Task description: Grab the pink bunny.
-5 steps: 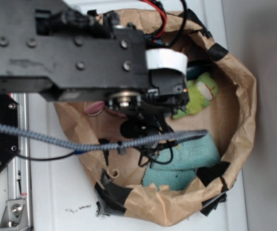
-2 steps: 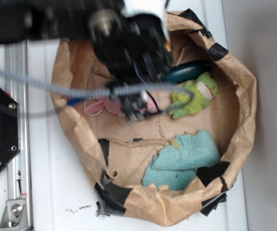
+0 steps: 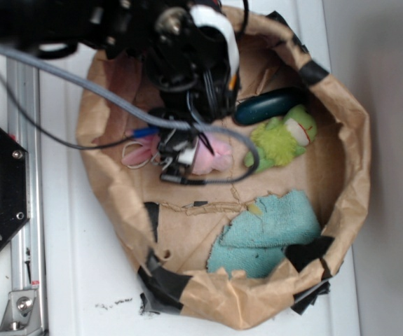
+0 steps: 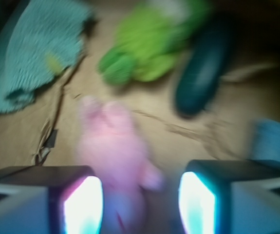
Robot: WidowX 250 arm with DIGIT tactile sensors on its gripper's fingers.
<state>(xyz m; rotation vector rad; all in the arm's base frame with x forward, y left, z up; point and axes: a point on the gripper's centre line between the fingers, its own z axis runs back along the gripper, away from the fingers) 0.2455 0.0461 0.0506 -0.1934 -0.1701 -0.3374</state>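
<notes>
The pink bunny [image 3: 213, 155] lies on the floor of the brown paper bag [image 3: 348, 168], left of the green plush. The black arm covers part of it, and its ears and loop [image 3: 138, 152] poke out to the left. In the blurred wrist view the pink bunny [image 4: 118, 161] reaches in between the two fingers, nearer the left one. My gripper [image 4: 140, 202] is open, fingers standing apart on either side of the bunny. In the exterior view the gripper [image 3: 183, 157] hangs low over the toy.
A yellow-green plush [image 3: 282, 140] and a dark teal oblong object [image 3: 268, 105] lie right of the bunny. A teal cloth [image 3: 268, 231] sits at the bag's front. The bag's taped paper walls ring everything. A metal rail [image 3: 22, 210] runs along the left.
The arm has swung back and left, then dropped down into the bag. The gripper now sits low over the pink bunny, which was largely hidden under the arm a second ago.
</notes>
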